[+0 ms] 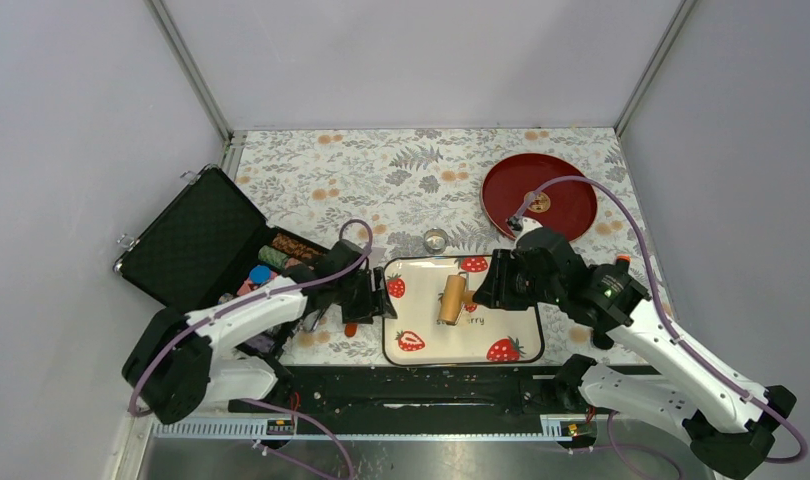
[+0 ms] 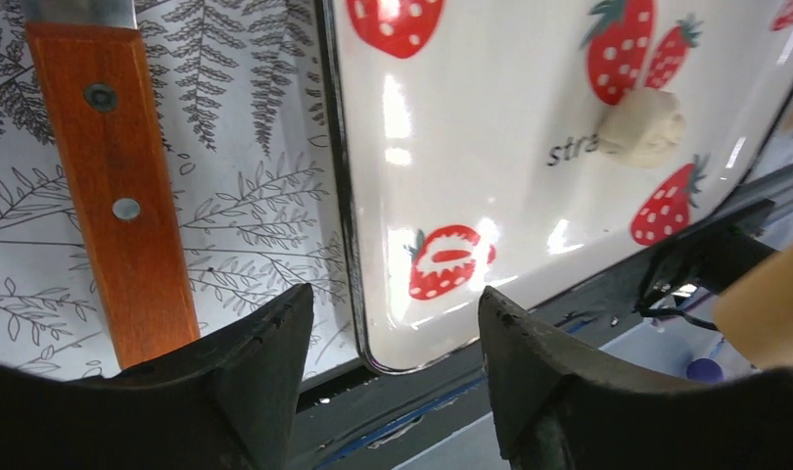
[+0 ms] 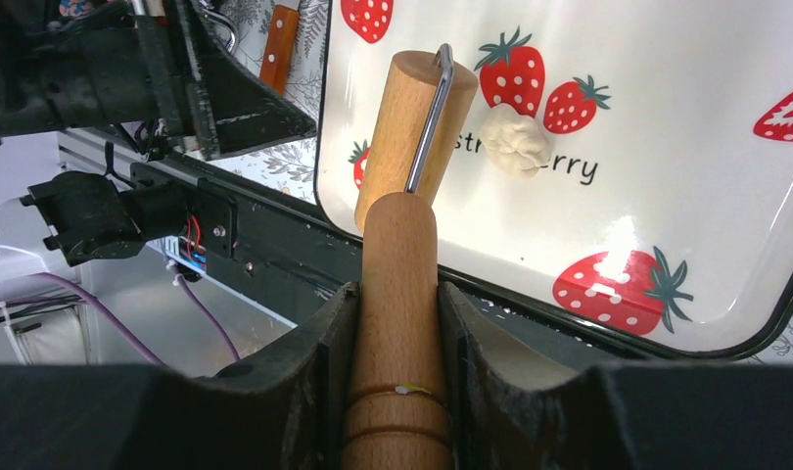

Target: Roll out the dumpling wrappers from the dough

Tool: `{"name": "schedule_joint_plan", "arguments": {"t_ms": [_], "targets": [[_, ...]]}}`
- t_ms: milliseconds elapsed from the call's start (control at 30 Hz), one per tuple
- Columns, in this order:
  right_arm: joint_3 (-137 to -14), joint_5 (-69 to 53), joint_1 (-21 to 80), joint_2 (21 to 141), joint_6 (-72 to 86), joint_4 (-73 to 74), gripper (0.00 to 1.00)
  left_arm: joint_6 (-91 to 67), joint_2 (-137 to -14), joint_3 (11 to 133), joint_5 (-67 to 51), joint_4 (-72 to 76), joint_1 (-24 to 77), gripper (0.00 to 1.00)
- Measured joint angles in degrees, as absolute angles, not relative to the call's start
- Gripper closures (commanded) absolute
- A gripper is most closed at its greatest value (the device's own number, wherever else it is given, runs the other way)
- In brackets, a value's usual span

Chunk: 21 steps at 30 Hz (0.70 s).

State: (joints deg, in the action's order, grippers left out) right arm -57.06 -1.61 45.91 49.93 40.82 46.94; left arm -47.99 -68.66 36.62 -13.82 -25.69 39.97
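Pale-cream and knobbly, the small lump of dough (image 3: 515, 140) lies near the middle of the white enamel tray (image 3: 686, 108) with black rim and strawberry print, which sits at the middle of the table's (image 1: 381, 180) near edge. No dumpling wrappers are to be seen, so the rolling seems not yet begun. The right gripper (image 3: 397, 323) has its jaws clenched on the handle of the tan wooden roller (image 3: 412, 117), whose barrel hangs just beside the dough, toward the tray's left edge; whether it touches the tray cannot be told. The left gripper (image 2: 397, 328) grasps nothing: its jaws stand apart with the tray's near left corner between them. If that corner is not pinned, the roller's push would likely slide the smooth tray. A barrel coming in from the side may shove the lump along rather than flatten it, and soft dough could stick to the wood and lift off
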Motion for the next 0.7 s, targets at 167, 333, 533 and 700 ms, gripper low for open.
{"name": "schedule_joint_plan", "arguments": {"t_ms": [167, 333, 533, 700], "targets": [[-56.69, -3.62, 44.45, 50.28, 40.99, 46.68, 1.00, -47.79, -74.85, 36.62, -14.39, -23.46, 39.88, 0.51], [-54.70, -5.98, 43.55, 50.52, 41.50, 45.54, 1.00, -47.70, -79.37, 36.64, -14.28, -21.82, 39.81, 0.59], [-53.63, -8.51, 42.89, 50.65, 42.24, 43.70, 1.00, -47.70, -83.07, 39.24, -13.65, -21.15, 39.77, 0.66], [-53.08, -10.24, 42.74, 51.46, 42.57, 42.46, 1.00, -47.53, -84.75, 40.49, -12.97, -21.39, 39.66, 0.79]]}}
